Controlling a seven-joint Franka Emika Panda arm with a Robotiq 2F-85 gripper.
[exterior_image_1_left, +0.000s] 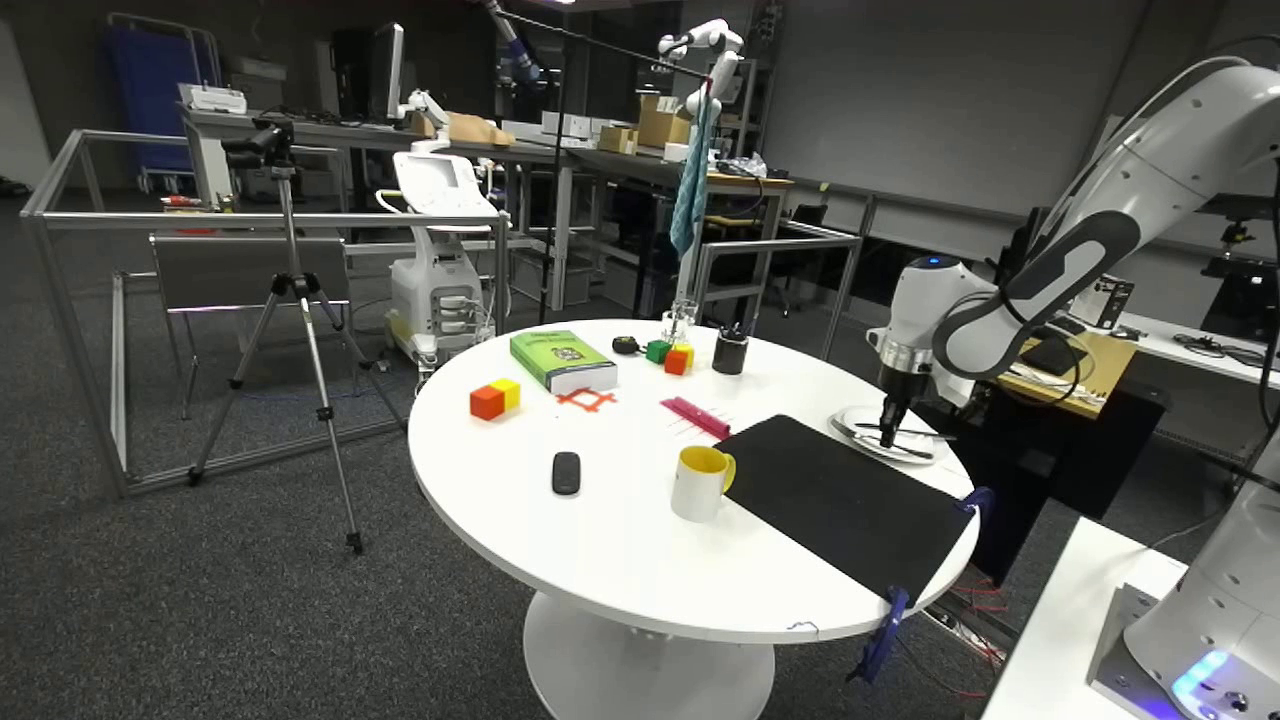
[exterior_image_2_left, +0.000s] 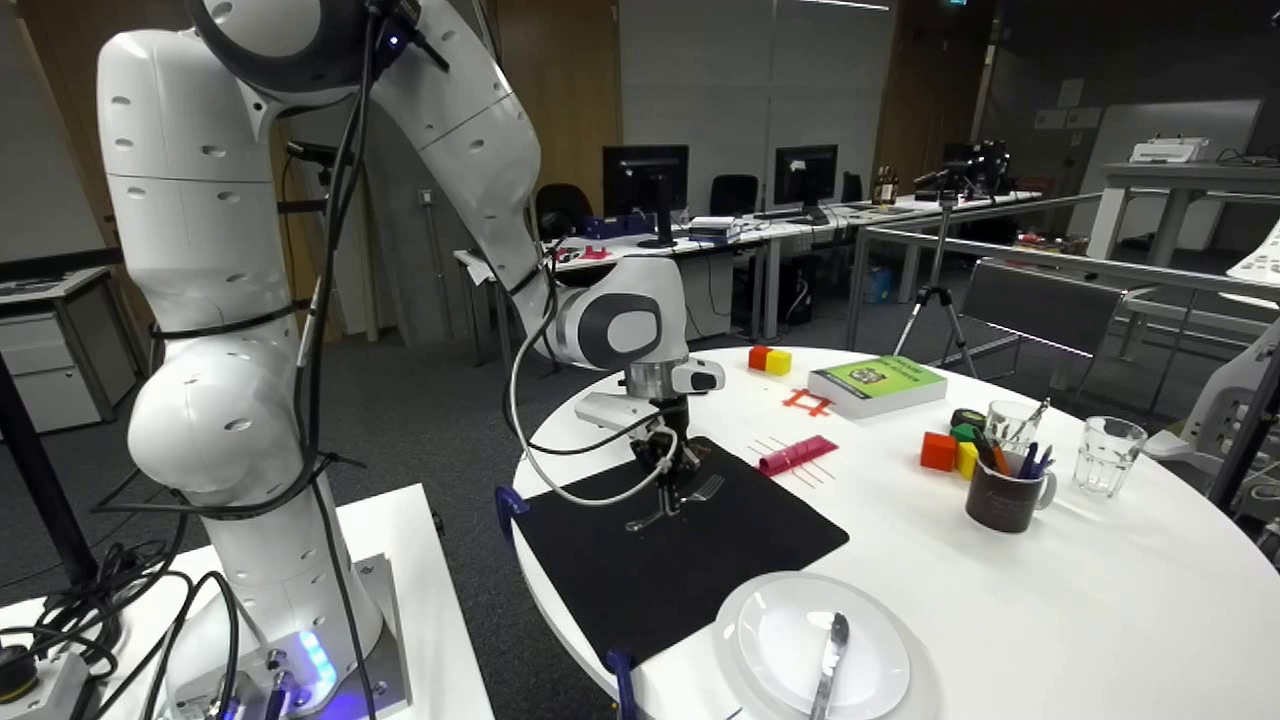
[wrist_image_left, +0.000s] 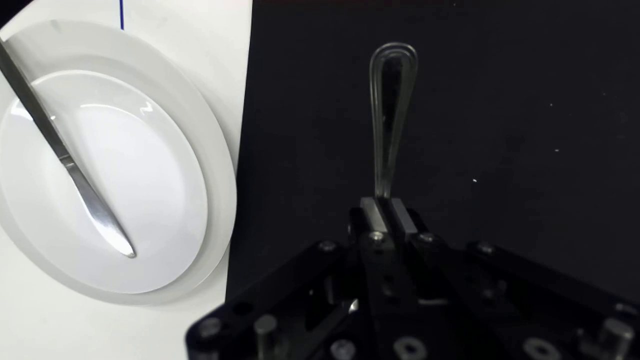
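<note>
Gripper (wrist_image_left: 386, 215): pads (wrist_image_left: 403, 216) pinched on the neck of a fork (wrist_image_left: 392, 100), pointing down.
Fork: held; handle juts ahead of fingers in wrist view, tines (exterior_image_2_left: 707, 488) on the opposite side; raised above mat.
Black mat (wrist_image_left: 500, 100): below fingers, spreads around them.
Small white plate (wrist_image_left: 150, 190): left of fingers in wrist view, off mat, sits in large white plate (wrist_image_left: 220, 160).
Table knife (wrist_image_left: 96, 203): left of fingers, lies across small plate, handle past its rim.
Blue clamps (exterior_image_2_left: 622, 680): on mat edge, robot-base side of fingers.
Pink piece with thin rods (exterior_image_2_left: 797, 455): just off mat, across fingers from clamps.
White mug, yellow inside (exterior_image_1_left: 697, 490): just beside mat, across fingers from plates.
Orange lattice (exterior_image_2_left: 807, 402): beyond pink piece from fingers.
Green book (exterior_image_2_left: 875, 385): just beside lattice, well apart from fingers.
Dark pen mug (exterior_image_2_left: 1008, 497): well apart from fingers, near loose cubes (exterior_image_2_left: 938, 451).
</note>
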